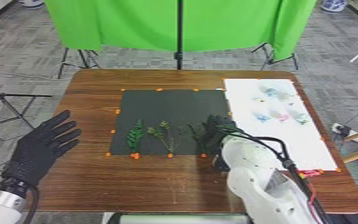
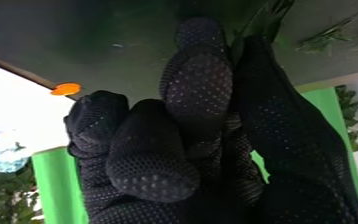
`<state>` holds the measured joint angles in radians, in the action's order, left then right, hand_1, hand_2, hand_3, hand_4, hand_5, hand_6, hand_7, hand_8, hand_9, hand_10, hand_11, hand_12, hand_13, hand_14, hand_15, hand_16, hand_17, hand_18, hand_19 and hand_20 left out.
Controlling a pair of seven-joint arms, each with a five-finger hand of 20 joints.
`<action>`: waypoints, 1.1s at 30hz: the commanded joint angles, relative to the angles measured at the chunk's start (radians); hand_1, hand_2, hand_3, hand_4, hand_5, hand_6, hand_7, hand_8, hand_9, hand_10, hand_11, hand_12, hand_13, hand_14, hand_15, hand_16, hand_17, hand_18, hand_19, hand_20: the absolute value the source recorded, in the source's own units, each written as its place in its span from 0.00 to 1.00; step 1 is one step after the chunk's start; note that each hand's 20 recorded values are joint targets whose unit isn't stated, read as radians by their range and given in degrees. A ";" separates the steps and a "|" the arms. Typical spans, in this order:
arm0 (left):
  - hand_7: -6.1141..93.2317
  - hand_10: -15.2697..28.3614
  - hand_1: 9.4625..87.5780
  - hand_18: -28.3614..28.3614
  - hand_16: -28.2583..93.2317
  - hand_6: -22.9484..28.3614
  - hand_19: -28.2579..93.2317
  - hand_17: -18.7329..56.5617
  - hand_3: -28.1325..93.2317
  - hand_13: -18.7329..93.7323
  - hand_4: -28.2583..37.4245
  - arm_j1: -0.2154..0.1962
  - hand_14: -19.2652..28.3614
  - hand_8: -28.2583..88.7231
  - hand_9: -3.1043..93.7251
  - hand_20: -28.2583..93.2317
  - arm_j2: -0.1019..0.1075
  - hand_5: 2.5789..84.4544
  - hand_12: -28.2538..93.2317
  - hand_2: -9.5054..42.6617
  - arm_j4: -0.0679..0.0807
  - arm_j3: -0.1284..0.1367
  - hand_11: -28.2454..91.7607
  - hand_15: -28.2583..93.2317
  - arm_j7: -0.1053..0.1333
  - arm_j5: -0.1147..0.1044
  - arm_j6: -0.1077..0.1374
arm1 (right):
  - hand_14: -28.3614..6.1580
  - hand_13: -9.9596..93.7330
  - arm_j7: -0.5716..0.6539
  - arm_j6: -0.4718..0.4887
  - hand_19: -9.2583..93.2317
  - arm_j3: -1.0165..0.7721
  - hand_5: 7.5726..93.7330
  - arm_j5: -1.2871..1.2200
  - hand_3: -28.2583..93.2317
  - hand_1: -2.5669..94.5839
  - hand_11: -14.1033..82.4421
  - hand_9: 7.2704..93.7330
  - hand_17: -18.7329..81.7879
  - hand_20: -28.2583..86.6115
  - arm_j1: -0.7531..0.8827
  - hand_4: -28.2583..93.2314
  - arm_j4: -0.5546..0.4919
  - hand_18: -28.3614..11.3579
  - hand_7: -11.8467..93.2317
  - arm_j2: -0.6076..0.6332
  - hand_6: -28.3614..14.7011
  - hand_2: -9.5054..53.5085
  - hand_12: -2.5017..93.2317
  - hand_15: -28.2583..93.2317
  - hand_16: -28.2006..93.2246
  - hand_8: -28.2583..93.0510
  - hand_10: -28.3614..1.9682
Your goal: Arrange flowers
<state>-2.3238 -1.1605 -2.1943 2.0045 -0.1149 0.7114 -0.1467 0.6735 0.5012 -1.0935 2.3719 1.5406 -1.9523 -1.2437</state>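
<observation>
Right hand, fingers round green sprig

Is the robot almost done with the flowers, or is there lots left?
There seems to be plenty left. Two sprigs lie side by side on the black mat, so those look done. A third sprig looks pinched in the right hand, over the same mat. The blue and pink flowers are on the white sheet, probably waiting their turn.
</observation>
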 commanded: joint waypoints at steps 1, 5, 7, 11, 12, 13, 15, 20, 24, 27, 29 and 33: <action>0.27 0.60 0.18 0.83 0.22 0.49 0.56 0.09 0.81 0.32 0.00 -0.012 0.68 0.14 0.27 0.30 -0.003 0.29 0.36 0.14 0.005 -0.001 0.43 0.51 -0.004 0.001 -0.004 | 0.71 0.96 -0.003 0.030 1.00 -0.011 0.84 0.007 0.79 0.04 0.63 1.00 0.63 0.57 -0.008 0.00 -0.006 0.11 0.51 0.017 0.56 0.34 0.31 0.84 0.49 0.13 0.63; 0.27 0.60 0.18 0.83 0.22 0.49 0.56 0.09 0.81 0.32 0.00 -0.014 0.68 0.14 0.27 0.30 -0.007 0.29 0.36 0.14 0.004 0.001 0.43 0.51 -0.004 0.003 -0.005 | 0.71 0.96 -0.005 0.048 1.00 -0.014 0.84 -0.006 0.79 0.04 0.63 1.00 0.63 0.57 -0.013 0.00 -0.011 0.11 0.51 0.007 0.56 0.34 0.32 0.83 0.49 0.13 0.63; 0.27 0.60 0.18 0.83 0.22 0.49 0.57 0.09 0.81 0.32 0.00 -0.012 0.68 0.14 0.27 0.30 -0.008 0.29 0.36 0.14 0.004 0.000 0.43 0.51 -0.006 0.003 -0.005 | 0.71 0.96 -0.005 0.054 1.00 -0.012 0.84 -0.014 0.79 0.04 0.63 1.00 0.63 0.57 -0.012 0.00 -0.012 0.11 0.51 0.004 0.56 0.33 0.31 0.83 0.49 0.13 0.63; 0.27 0.60 0.18 0.83 0.22 0.49 0.57 0.09 0.81 0.32 0.00 -0.014 0.68 0.14 0.27 0.30 -0.009 0.29 0.36 0.14 0.004 0.001 0.43 0.51 -0.006 0.003 -0.005 | 0.71 0.97 0.018 0.074 1.00 -0.011 0.84 -0.069 0.79 0.04 0.63 1.00 0.63 0.57 -0.016 0.00 0.003 0.11 0.51 -0.022 0.56 0.34 0.31 0.83 0.49 0.13 0.63; 0.27 0.60 0.18 0.83 0.22 0.49 0.57 0.09 0.81 0.32 0.00 -0.013 0.68 0.14 0.27 0.30 -0.009 0.29 0.36 0.14 0.004 0.003 0.43 0.51 -0.009 0.004 -0.007 | 0.71 0.96 0.024 0.075 1.00 -0.004 0.84 -0.073 0.78 0.04 0.63 1.00 0.63 0.57 -0.021 0.00 0.011 0.11 0.51 -0.029 0.56 0.34 0.31 0.83 0.49 0.13 0.63; 0.27 0.60 0.18 0.83 0.22 0.49 0.57 0.09 0.81 0.32 0.00 -0.014 0.68 0.14 0.27 0.30 -0.010 0.29 0.36 0.14 0.004 0.003 0.43 0.51 -0.009 0.004 -0.007 | 0.71 0.96 0.016 0.077 1.00 -0.003 0.84 -0.058 0.78 0.04 0.63 1.00 0.63 0.57 -0.020 0.00 0.019 0.11 0.50 -0.043 0.56 0.34 0.31 0.83 0.49 0.13 0.63; 0.27 0.60 0.18 0.83 0.22 0.49 0.57 0.09 0.81 0.32 0.00 -0.008 0.68 0.14 0.27 0.30 -0.009 0.29 0.36 0.14 0.006 -0.001 0.43 0.51 -0.011 0.003 -0.006 | 0.71 0.96 0.022 0.076 1.00 0.004 0.84 -0.058 0.78 0.04 0.62 1.00 0.63 0.57 -0.025 0.00 0.032 0.11 0.50 -0.061 0.56 0.34 0.31 0.83 0.50 0.13 0.63; 0.27 0.60 0.18 0.83 0.22 0.49 0.57 0.09 0.81 0.32 0.00 -0.004 0.68 0.14 0.27 0.30 -0.008 0.29 0.36 0.14 0.006 -0.004 0.43 0.51 -0.012 0.003 -0.008 | 0.71 0.96 0.021 0.072 1.00 0.009 0.83 -0.014 0.78 0.03 0.62 1.00 0.63 0.57 -0.029 0.00 0.044 0.10 0.49 -0.064 0.56 0.34 0.31 0.83 0.50 0.13 0.62; 0.27 0.60 0.18 0.83 0.22 0.49 0.57 0.09 0.81 0.32 0.00 -0.014 0.69 0.14 0.27 0.30 -0.011 0.29 0.36 0.14 0.003 0.001 0.43 0.51 -0.008 0.004 -0.004 | 0.71 0.96 0.018 0.082 1.00 0.007 0.84 0.004 0.78 0.03 0.62 1.00 0.63 0.57 -0.035 0.00 0.034 0.10 0.49 -0.045 0.56 0.34 0.31 0.84 0.50 0.13 0.63; 0.27 0.60 0.18 0.83 0.22 0.49 0.57 0.09 0.81 0.32 0.00 -0.016 0.68 0.14 0.27 0.30 -0.014 0.29 0.36 0.14 0.002 0.002 0.43 0.51 -0.008 0.004 -0.004 | 0.71 0.96 0.013 0.104 1.00 0.011 0.83 0.016 0.77 0.03 0.62 1.00 0.63 0.57 -0.038 0.00 0.016 0.10 0.48 -0.026 0.57 0.33 0.32 0.84 0.50 0.13 0.62; 0.27 0.60 0.18 0.83 0.22 0.49 0.56 0.09 0.81 0.32 0.00 -0.013 0.68 0.14 0.27 0.30 -0.014 0.29 0.36 0.14 0.003 0.001 0.43 0.51 -0.008 0.006 -0.005 | 0.71 0.96 -0.006 0.114 1.00 0.017 0.83 0.057 0.77 0.03 0.62 1.00 0.63 0.57 -0.037 0.00 0.005 0.10 0.46 -0.016 0.57 0.30 0.32 0.84 0.50 0.13 0.62; 0.27 0.60 0.18 0.83 0.22 0.49 0.56 0.09 0.81 0.32 0.00 -0.014 0.68 0.14 0.27 0.30 -0.016 0.29 0.36 0.14 0.002 0.003 0.43 0.51 -0.009 0.005 -0.006 | 0.71 0.96 -0.006 0.142 1.00 0.017 0.83 0.049 0.75 0.02 0.61 1.00 0.62 0.57 -0.041 0.00 -0.018 0.10 0.38 -0.009 0.57 0.26 0.32 0.84 0.50 0.12 0.62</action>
<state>-2.3243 -1.1653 -2.1947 2.0053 -0.1159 0.7120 -0.1467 0.6790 0.5921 -1.0786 2.3853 1.4988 -1.9405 -1.2821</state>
